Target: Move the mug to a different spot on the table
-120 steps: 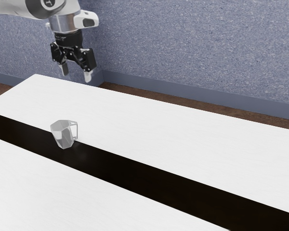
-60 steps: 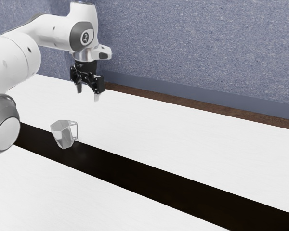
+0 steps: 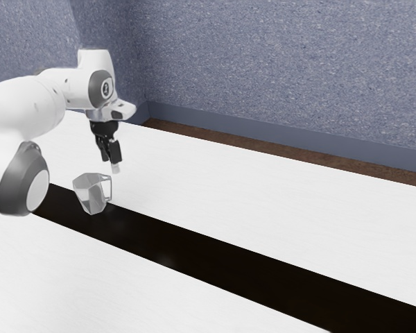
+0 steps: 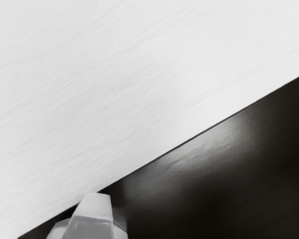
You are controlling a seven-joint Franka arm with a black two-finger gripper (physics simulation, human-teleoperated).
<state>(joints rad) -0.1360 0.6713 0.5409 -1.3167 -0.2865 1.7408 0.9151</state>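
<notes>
**Exterior view.** The white arm (image 3: 35, 111) enters from the exterior view's left and bends down over the table (image 3: 263, 187). The black claw (image 3: 114, 165) hangs at its end, pointing downward, above the white tabletop. It is seen nearly edge-on, so whether it is spread or pressed together cannot be told. It holds nothing. The mug (image 3: 92, 192), pale grey, faceted and upright, stands below the claw, slightly toward the exterior view's left of it, and is not touching it. The mug's handle (image 3: 109, 187) faces the exterior view's right and is the part closest beneath the claw. The mug sits where the white surface meets a black band (image 3: 229, 267). This band crosses the table diagonally, running from beneath the claw toward the exterior view's lower right. Behind the claw rise a speckled blue-grey wall (image 3: 284, 62) and a darker baseboard (image 3: 277, 132). A strip of brown floor (image 3: 298, 152) shows between the baseboard and the table's far edge.

**Wrist view.** Under the hand, the white table (image 4: 114, 74) meets the black band (image 4: 229, 179) along a straight slanting edge. The mug (image 4: 87, 221) appears as a pale, angular shape close under the claw, lying across that edge.
</notes>
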